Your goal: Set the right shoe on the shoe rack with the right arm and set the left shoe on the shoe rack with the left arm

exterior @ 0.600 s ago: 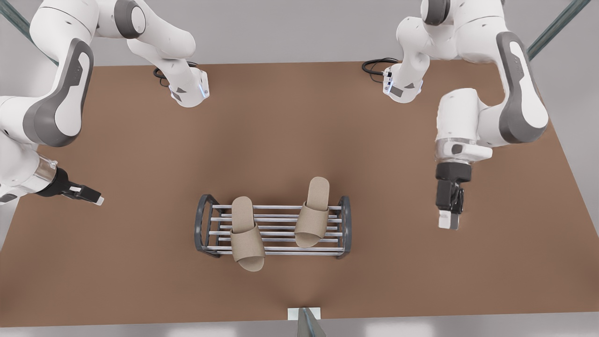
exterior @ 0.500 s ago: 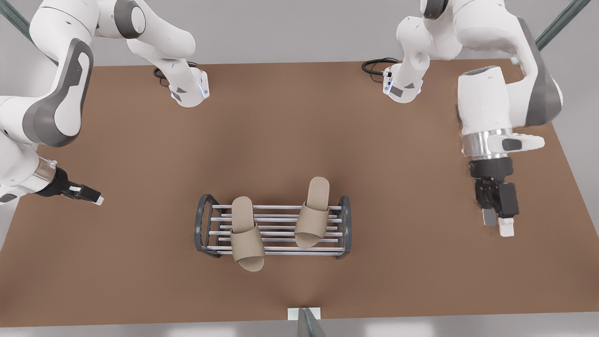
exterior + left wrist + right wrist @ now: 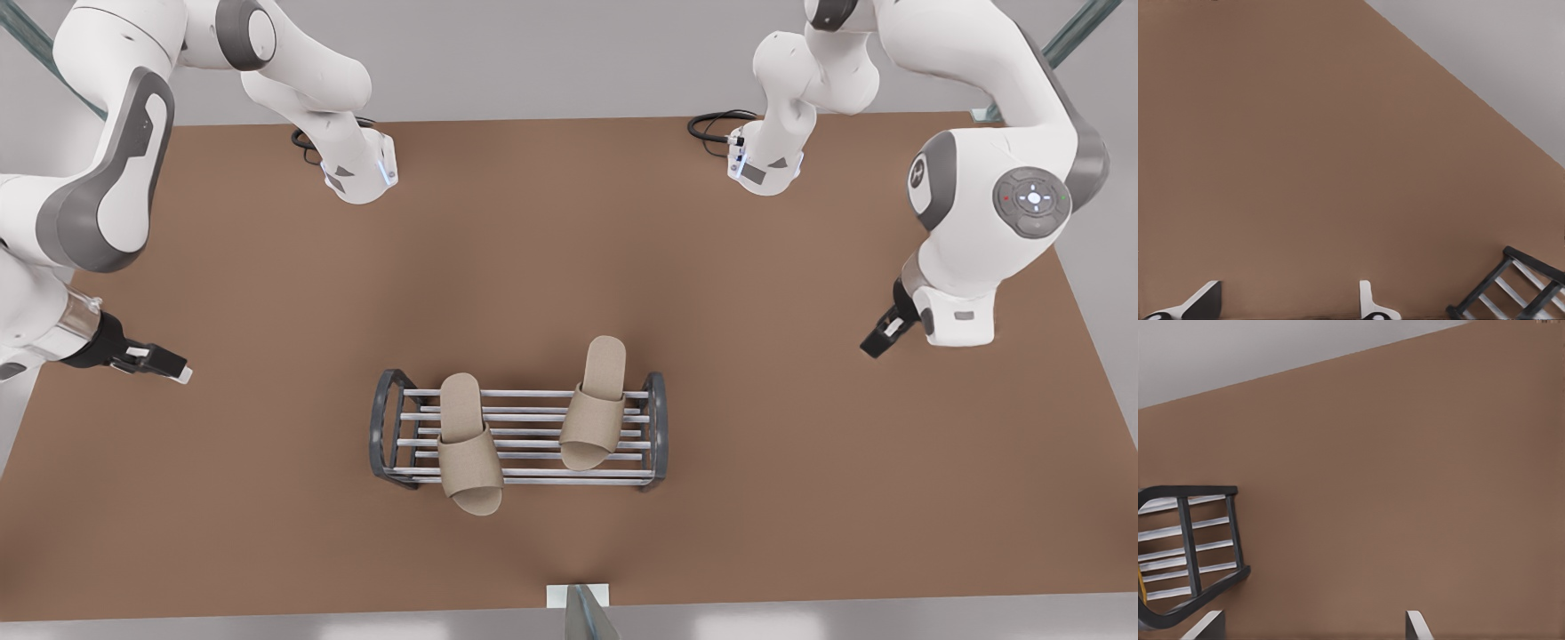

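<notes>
Both slippers [image 3: 469, 455] [image 3: 594, 404] lie across the shoe rack [image 3: 520, 440]. My left hand [image 3: 1288, 303] and right hand [image 3: 1315, 628], released, hover over bare bench [image 3: 756, 498].

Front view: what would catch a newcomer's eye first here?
Two beige slippers lie across the rack in the middle of the table. One slipper overhangs the rack's near edge and the other slipper overhangs its far edge. One gripper hangs empty at the front view's left and the other gripper at its right, both well clear of the rack.
</notes>
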